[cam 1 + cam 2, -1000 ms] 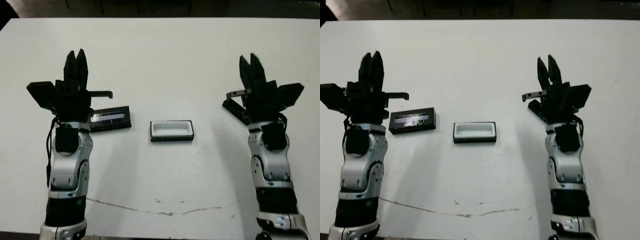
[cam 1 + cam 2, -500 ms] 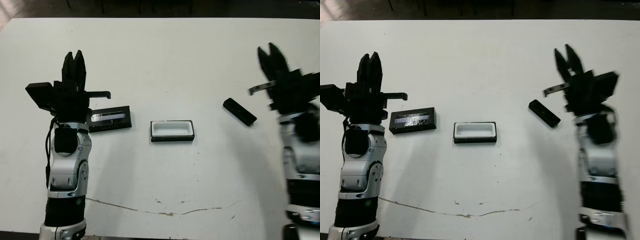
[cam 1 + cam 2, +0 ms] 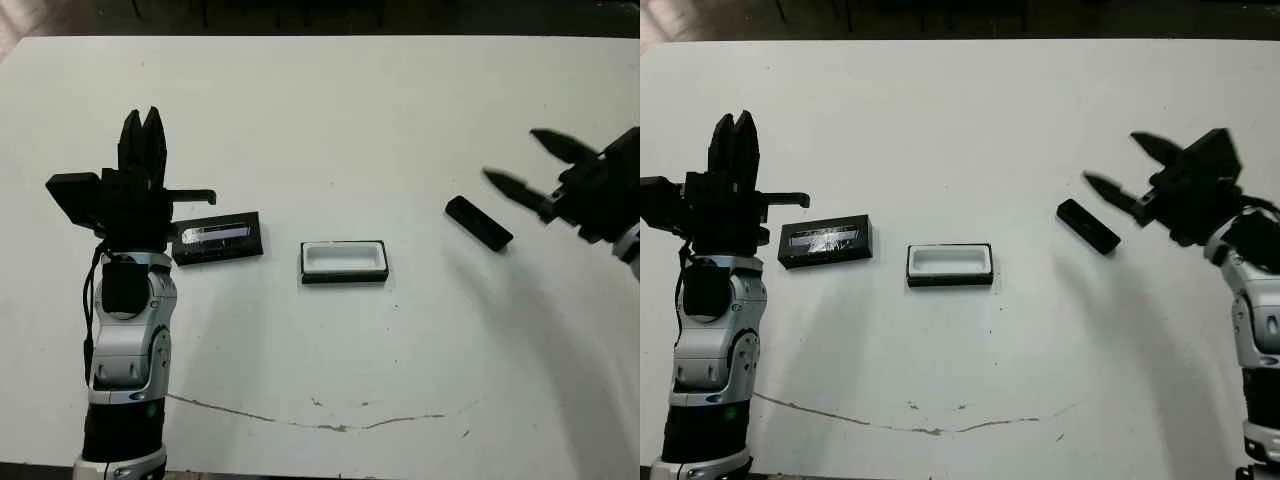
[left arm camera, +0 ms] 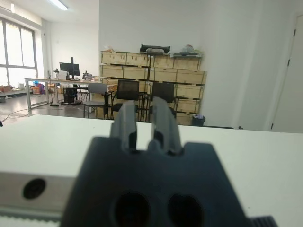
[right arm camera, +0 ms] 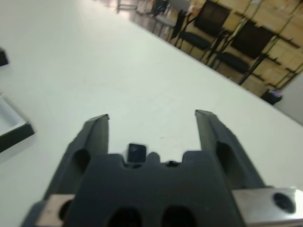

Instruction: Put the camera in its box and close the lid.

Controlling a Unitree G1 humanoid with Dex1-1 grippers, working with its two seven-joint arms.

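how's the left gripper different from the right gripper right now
The left gripper has its two fingers pressed close together, while the right gripper has its fingers spread wide. The left gripper points away up the table, with the lid beside its arm; the right gripper points sideways at the camera, close to it. Both are black, hold nothing, and touch none of the task's things.

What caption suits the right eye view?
Open right gripper turned toward the camera; box and lid lie apart, left gripper raised.
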